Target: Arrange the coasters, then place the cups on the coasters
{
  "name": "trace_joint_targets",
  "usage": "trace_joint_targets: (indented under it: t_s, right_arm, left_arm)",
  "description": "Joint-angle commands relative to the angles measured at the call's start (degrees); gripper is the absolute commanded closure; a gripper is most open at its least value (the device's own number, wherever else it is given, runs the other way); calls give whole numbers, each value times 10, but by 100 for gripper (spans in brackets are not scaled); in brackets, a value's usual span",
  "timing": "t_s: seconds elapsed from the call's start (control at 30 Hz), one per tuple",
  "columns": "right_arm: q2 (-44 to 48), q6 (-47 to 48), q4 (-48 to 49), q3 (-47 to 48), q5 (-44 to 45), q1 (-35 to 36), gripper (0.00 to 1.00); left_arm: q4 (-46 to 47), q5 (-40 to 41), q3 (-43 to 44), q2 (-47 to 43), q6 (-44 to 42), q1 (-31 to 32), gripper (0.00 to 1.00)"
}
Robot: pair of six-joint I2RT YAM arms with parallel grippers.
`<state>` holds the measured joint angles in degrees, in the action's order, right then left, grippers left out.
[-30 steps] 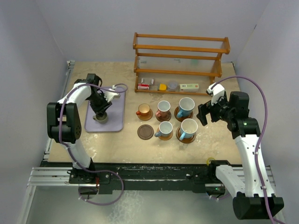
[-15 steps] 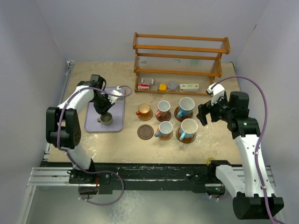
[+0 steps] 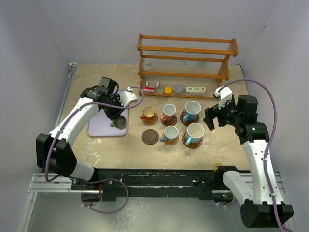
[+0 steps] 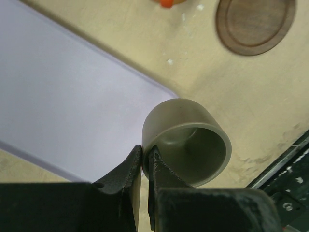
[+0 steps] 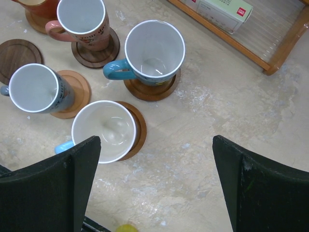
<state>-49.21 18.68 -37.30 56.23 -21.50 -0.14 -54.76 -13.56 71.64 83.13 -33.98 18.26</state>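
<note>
My left gripper (image 4: 145, 152) is shut on the rim of the olive-grey cup (image 4: 193, 140), one finger inside and one outside. In the top view this cup (image 3: 119, 123) hangs at the right edge of the lavender tray (image 3: 99, 129). An empty dark coaster (image 3: 150, 137) lies just right of it, also seen as the empty coaster (image 4: 255, 24). The orange cup (image 3: 148, 114), reddish cup (image 3: 168, 112), medium blue cup (image 3: 170, 134) and two light blue cups (image 3: 192, 110) (image 3: 195, 133) each stand on a coaster. My right gripper (image 5: 154, 145) hovers open, to the right of the cups.
A wooden rack (image 3: 186, 58) stands at the back with small boxes on its lowest shelf. A box (image 5: 224, 9) on the rack shows in the right wrist view. The black base rail (image 3: 159, 176) runs along the near edge.
The left gripper closed on the olive-grey cup and carried it from the middle of the tray to its right edge. The right arm has not moved.
</note>
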Motion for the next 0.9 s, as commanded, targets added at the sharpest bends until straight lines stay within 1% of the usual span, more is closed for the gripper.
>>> trace_joint_targets:
  t_s: [0.0,0.17,0.33,0.7,0.8,0.87]
  right_arm:
    - [15,4,8,-2,14,-2,0]
    - [11,1,10,-4,28,-3,0]
    - [3,1,12,-5,38,-3,0]
    - [13,1,36,3,57,-3,0]
    - [20,-9,37,7,79,-3,0]
    - [24,-11,39,33,97,-3,0]
  left_arm:
    - [28,-5,4,-29,86,58,97]
    - [68,2,-3,0,138,117,97]
    - [113,-12,-2,31,195,155,97]
    - [159,3,4,94,279,191,97]
    - [164,6,0,107,294,201,97]
    - [166,13,-2,117,302,208,97]
